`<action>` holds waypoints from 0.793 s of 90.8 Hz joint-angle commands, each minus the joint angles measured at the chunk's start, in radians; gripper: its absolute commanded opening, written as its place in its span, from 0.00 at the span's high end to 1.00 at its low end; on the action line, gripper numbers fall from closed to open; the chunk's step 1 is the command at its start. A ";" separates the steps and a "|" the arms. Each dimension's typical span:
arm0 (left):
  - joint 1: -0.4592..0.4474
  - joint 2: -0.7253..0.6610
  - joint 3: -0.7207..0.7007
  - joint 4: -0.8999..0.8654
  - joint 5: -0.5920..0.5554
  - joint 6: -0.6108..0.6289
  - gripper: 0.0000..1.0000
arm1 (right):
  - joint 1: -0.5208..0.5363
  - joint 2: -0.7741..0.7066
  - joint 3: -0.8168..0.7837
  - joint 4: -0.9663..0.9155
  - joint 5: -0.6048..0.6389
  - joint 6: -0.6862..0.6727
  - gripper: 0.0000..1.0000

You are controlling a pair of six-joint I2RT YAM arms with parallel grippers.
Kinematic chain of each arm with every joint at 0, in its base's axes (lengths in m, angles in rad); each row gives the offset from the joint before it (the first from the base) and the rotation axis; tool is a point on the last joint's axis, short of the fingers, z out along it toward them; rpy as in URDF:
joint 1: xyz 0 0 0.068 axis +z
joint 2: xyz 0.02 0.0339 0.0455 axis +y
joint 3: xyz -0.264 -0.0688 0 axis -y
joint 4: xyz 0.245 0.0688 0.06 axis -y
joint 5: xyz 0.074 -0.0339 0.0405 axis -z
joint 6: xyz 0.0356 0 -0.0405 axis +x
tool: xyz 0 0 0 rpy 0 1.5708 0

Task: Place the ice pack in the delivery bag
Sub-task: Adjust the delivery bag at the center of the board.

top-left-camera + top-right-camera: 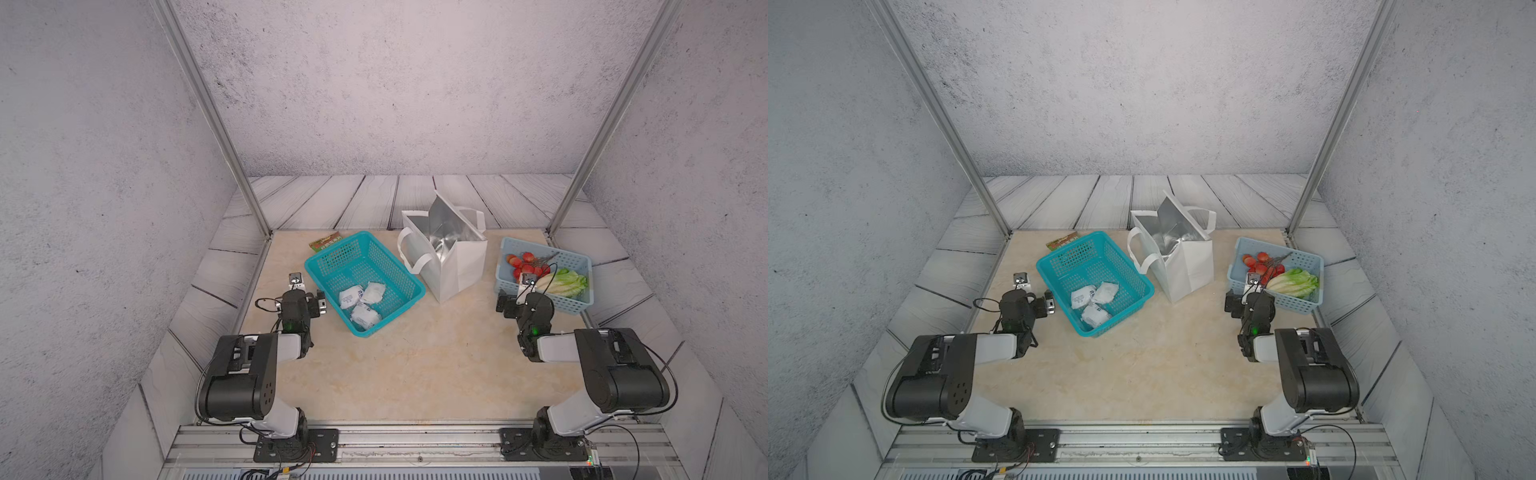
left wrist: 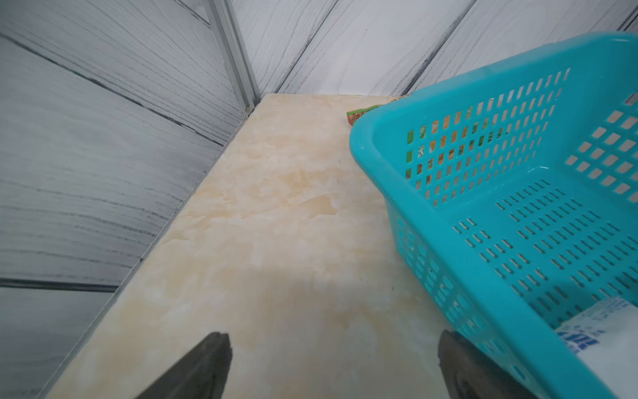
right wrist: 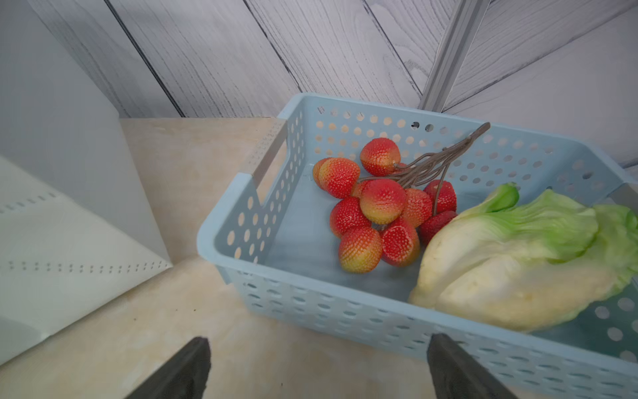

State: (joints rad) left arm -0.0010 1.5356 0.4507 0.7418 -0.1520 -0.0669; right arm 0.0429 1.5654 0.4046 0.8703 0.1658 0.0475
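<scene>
ice packs (image 1: 365, 316) x3 | baskets (image 1: 345, 254) x2 | delivery bag (image 1: 461, 266) x1 | lychee bunch (image 1: 524, 264) x1 | lettuce (image 1: 567, 282) x1 | flat pkt (image 1: 326, 241) x1 (snack?)

Scene lit softly and evenly, shadows rendered faint, glare caught on foil of the delivery bag (image 1: 457, 266), wrist views slightly blurred

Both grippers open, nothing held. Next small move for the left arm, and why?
Probably shift the left gripper sideways over the teal basket rim, above the nearest ice pack. Its jaws stand open and empty beside the basket, the packs lie inside, and the delivery bag stands open.
</scene>
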 commanded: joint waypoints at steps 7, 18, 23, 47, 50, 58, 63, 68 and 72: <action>0.000 -0.011 0.015 0.002 0.002 0.013 0.00 | 0.000 0.008 0.016 0.001 -0.009 -0.009 0.01; 0.000 -0.011 0.014 0.004 0.002 0.012 0.00 | 0.001 0.008 0.016 0.001 -0.009 -0.009 0.01; 0.000 -0.011 0.015 0.004 0.002 0.012 0.00 | 0.000 0.008 0.016 0.001 -0.009 -0.009 0.01; -0.001 -0.012 0.014 0.001 0.002 0.012 0.00 | 0.001 0.008 0.016 0.001 -0.009 -0.009 0.01; -0.001 -0.011 0.014 0.002 0.002 0.012 0.00 | 0.001 0.007 0.016 0.001 -0.009 -0.009 0.01; 0.000 -0.013 0.014 0.003 0.002 0.011 0.00 | 0.001 0.008 0.019 -0.004 -0.014 -0.007 0.01; 0.000 -0.015 0.011 0.006 0.003 0.012 0.00 | -0.001 0.005 0.014 0.003 -0.007 -0.005 0.01; 0.000 -0.038 0.022 -0.025 -0.004 0.013 0.00 | -0.001 -0.038 0.011 -0.026 0.040 0.009 0.01; 0.000 -0.081 0.060 -0.111 -0.015 0.010 0.00 | 0.000 -0.113 0.024 -0.124 0.056 0.016 0.01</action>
State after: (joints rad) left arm -0.0010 1.5253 0.4526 0.7254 -0.1528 -0.0666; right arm 0.0429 1.5574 0.4046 0.8612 0.1707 0.0502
